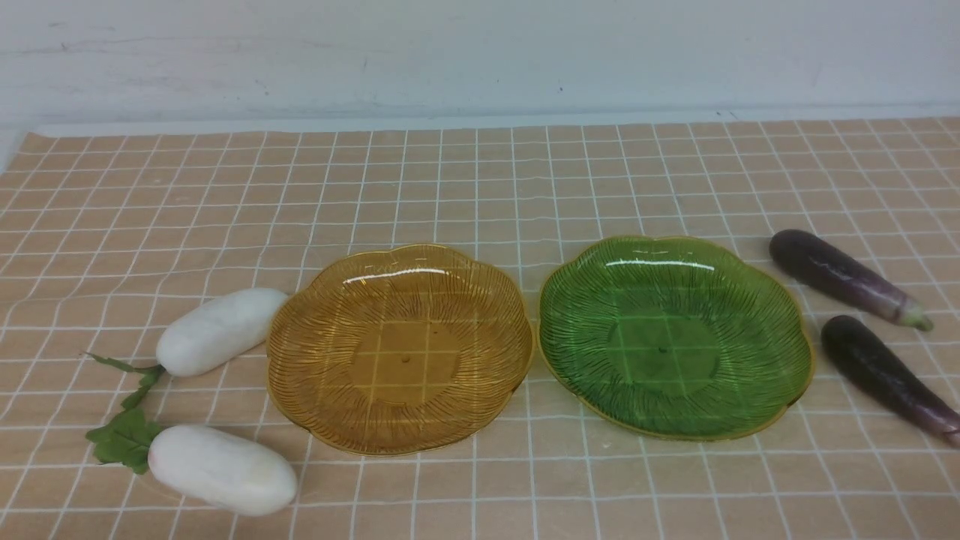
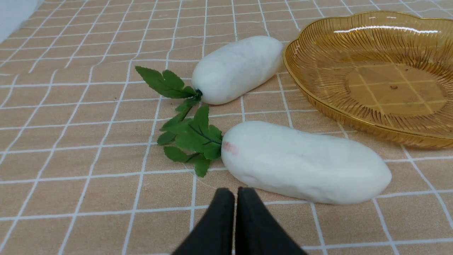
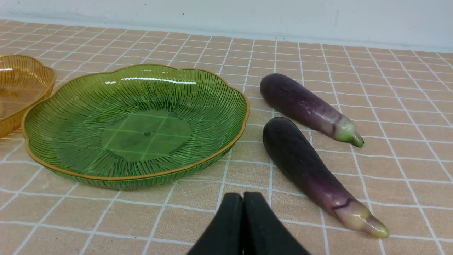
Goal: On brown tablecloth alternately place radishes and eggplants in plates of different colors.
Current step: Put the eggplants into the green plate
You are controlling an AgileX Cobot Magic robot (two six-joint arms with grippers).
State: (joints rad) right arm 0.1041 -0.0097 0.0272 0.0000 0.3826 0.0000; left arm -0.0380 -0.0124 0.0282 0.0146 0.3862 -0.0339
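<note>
Two white radishes lie on the brown tablecloth [image 1: 480, 187] left of the amber plate [image 1: 300, 360]: one farther back [image 1: 221, 330] [image 2: 237, 69], one nearer [image 1: 223, 469] [image 2: 304, 163]. A green plate [image 1: 787, 352] [image 3: 53, 141] sits right of the amber one, both holding nothing. Two dark-purple eggplants lie right of the green plate, the farther [image 1: 844, 276] [image 3: 304, 106] and the nearer [image 1: 885, 375] [image 3: 304, 163]. My left gripper [image 2: 235, 193] is shut on nothing, just short of the nearer radish. My right gripper [image 3: 243, 198] is shut on nothing, close to the nearer eggplant. Neither arm shows in the front view.
A white wall [image 1: 480, 52] rises behind the table's far edge. The amber plate's rim [image 3: 21, 88] shows beside the green plate in the right wrist view. The cloth is slightly wrinkled at the left.
</note>
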